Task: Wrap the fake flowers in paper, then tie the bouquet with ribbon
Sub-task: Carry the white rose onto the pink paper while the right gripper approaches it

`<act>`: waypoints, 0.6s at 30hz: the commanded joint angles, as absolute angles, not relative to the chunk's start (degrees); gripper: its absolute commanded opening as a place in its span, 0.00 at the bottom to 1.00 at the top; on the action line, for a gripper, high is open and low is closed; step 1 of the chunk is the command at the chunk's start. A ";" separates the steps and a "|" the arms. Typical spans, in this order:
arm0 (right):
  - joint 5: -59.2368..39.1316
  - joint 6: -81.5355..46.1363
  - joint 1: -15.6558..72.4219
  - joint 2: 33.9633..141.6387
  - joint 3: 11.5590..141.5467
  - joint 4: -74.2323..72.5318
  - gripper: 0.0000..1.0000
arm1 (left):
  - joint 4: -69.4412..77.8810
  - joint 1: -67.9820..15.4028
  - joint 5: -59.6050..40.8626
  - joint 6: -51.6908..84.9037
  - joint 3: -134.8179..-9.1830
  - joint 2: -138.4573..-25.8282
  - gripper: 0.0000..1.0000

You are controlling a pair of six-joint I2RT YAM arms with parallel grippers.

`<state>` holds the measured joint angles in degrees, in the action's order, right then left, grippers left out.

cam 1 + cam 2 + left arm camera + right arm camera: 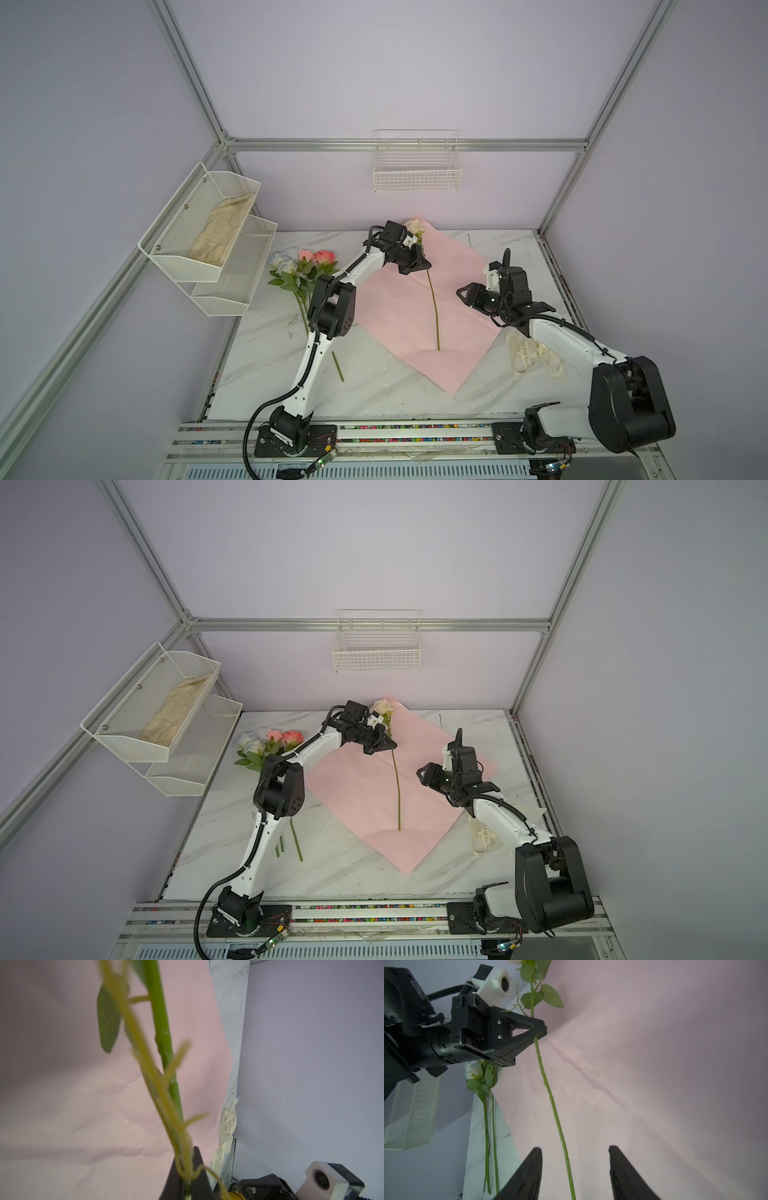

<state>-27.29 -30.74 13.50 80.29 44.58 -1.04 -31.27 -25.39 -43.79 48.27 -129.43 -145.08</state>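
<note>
The left hand [424,264] is gripping the cream rose [414,227] by its stem over the pink wrap paper [395,320], the right hand [460,296] is hovering nearby with jaws apart and empty, and other roses [305,266] are lying on the worktop [374,390].

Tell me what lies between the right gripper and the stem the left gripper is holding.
Only bare pink wrap paper; both top views show nothing else between the right gripper and the cream rose's stem.

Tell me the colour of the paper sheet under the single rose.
Pale pink; the paper sheet shows best in a top view.
</note>
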 commanded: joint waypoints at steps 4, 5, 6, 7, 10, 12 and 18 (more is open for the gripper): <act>-39.73 -27.07 13.55 92.44 51.30 -8.62 0.59 | -25.72 -25.66 -46.93 51.24 -134.90 -143.14 0.02; -41.36 -26.52 13.62 94.88 52.80 -8.98 0.59 | -25.41 -25.75 -46.92 51.28 -134.49 -143.00 0.02; -42.48 -26.17 13.81 96.67 53.90 -9.48 0.59 | -25.09 -25.75 -46.87 51.37 -134.16 -142.91 0.02; -42.71 -25.90 14.06 98.48 55.04 -9.75 0.59 | -24.70 -25.75 -46.77 51.63 -133.88 -142.86 0.02; -44.53 -25.17 14.67 102.70 57.98 -10.50 0.58 | -23.66 -25.75 -46.88 52.63 -134.02 -143.50 0.02; -45.45 -25.58 15.28 105.18 59.54 -10.97 0.56 | -22.82 -25.82 -46.84 53.41 -134.10 -144.02 0.02; -43.38 -24.14 16.00 109.76 62.60 -9.57 0.26 | -21.66 -25.84 -47.62 54.17 -134.20 -144.61 0.04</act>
<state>-43.05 -25.34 15.64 109.10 61.32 -8.82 -24.38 -25.80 -45.60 53.25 -129.67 -145.10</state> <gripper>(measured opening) 0.283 0.049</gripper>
